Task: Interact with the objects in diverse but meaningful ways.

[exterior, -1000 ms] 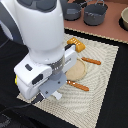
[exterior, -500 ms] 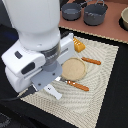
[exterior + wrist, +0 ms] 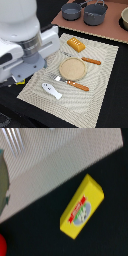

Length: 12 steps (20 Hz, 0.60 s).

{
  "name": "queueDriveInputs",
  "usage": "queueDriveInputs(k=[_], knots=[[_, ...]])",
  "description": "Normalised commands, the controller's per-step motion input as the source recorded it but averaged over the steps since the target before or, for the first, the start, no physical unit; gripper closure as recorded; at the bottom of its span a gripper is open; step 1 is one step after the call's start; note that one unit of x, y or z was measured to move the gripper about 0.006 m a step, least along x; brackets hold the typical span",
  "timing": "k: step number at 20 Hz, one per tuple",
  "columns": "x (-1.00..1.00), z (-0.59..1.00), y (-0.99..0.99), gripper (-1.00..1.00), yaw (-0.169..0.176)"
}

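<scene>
Below the wrist I see the yellow packet point(image 3: 82, 207) on dark worktop point(image 3: 35, 235), long axis diagonal; jaws' state I cannot tell.

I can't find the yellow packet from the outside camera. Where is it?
Only the wrist view shows the yellow packet clearly: it lies flat on the dark surface, just off the placemat's edge, with something red nearby.

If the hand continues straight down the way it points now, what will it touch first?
Most likely the yellow packet, which lies on the dark surface almost in the middle of the wrist view. The hand itself is visible from outside, but depth and exact contact stay uncertain.
</scene>
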Motion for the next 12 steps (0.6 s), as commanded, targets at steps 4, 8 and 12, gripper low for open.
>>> queueDriveInputs(k=[4, 8, 12], knots=[[-0.91, -0.15, 0.29, -1.0, -0.027], [-0.47, -0.22, 0.18, -1.0, -0.102], [-0.05, -0.15, 0.01, -1.0, -0.184]])
